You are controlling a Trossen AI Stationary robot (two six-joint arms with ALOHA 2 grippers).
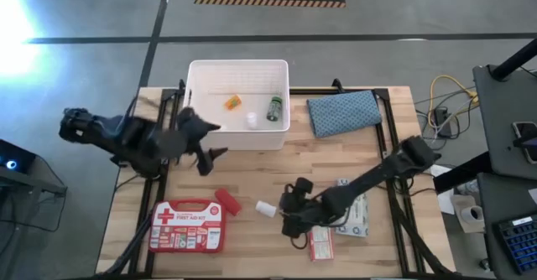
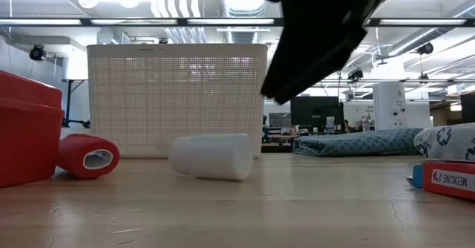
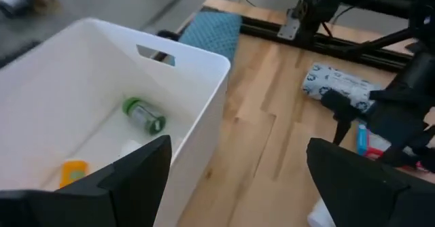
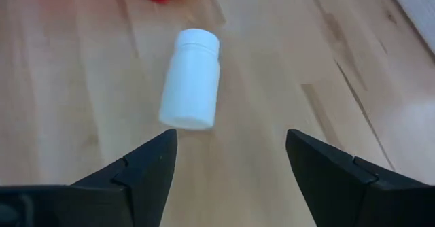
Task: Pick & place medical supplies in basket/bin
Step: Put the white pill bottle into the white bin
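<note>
The white bin stands at the table's far middle. In it lie a green bottle, an orange item and a small white vial. A white bottle lies on its side on the table, just beyond my open right gripper, which touches nothing. A red roll rests beside the red first-aid case. My left gripper hovers open at the bin's near-left corner, empty. The wipes pack and red-white box lie under my right arm.
The blue-grey cloth pouch lies right of the bin. Black frame rails run along the table's left and right sides. Bare wood shows between the bin and the white bottle. Cables and a desk stand beyond the table's right edge.
</note>
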